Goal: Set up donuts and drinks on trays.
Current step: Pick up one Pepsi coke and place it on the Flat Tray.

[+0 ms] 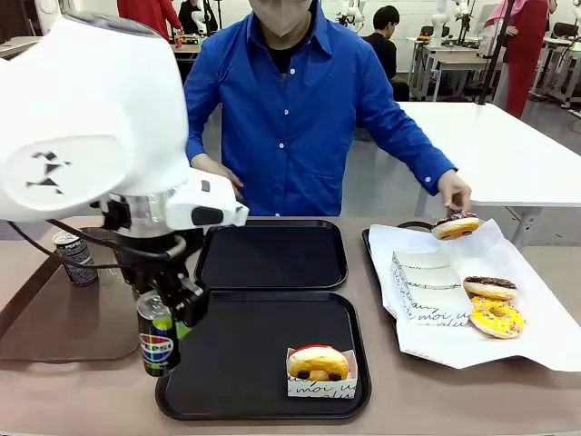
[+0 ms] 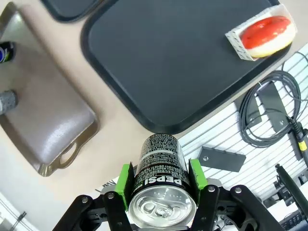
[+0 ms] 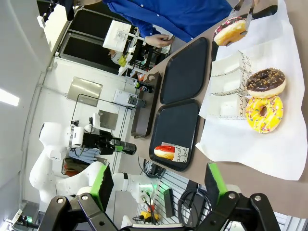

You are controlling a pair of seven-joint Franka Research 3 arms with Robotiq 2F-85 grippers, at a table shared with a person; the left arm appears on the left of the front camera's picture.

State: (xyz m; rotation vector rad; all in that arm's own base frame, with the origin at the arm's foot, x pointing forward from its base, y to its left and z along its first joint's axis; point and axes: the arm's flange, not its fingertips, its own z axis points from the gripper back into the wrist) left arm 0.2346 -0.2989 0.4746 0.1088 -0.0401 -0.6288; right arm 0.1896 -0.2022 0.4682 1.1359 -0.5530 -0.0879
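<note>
Carefully: your left gripper (image 2: pixel 161 184) clamps the Pepsi can (image 2: pixel 160 156) near its top, a stiff, slick, probably full cylinder; your right gripper (image 3: pixel 159 185) stands wide, empty.

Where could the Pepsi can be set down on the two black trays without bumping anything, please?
The far black tray is entirely bare. The near black tray is free across its left and middle; only the boxed donut sits in its near right corner. The white paper at right is crowded with donuts, boxes and the person's hand.
</note>
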